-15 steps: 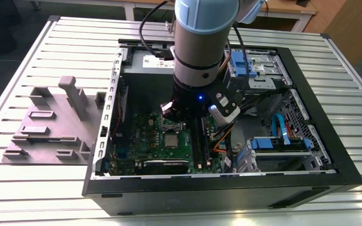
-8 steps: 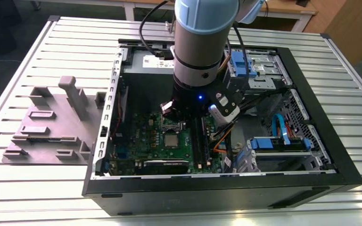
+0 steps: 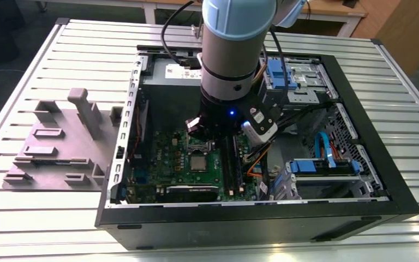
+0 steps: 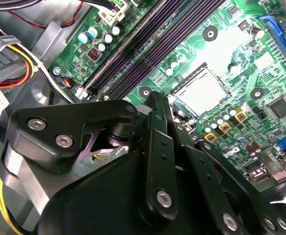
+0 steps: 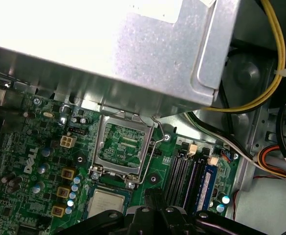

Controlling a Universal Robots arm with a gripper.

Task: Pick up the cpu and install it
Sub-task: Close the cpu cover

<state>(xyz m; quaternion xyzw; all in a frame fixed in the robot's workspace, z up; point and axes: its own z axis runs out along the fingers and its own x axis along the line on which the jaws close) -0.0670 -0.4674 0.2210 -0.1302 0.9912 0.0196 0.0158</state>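
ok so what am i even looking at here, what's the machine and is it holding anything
It is a robot arm reaching down into an open computer case lying on a slatted metal table, beside a grey fixture block. The exterior view looks on from outside; both wrist views come from cameras on the arm, looking past its black hand at the green motherboard. The cpu, a small silvery square, sits on the board, with the socket's metal frame flipped open beside it. The hand looks closed and empty.
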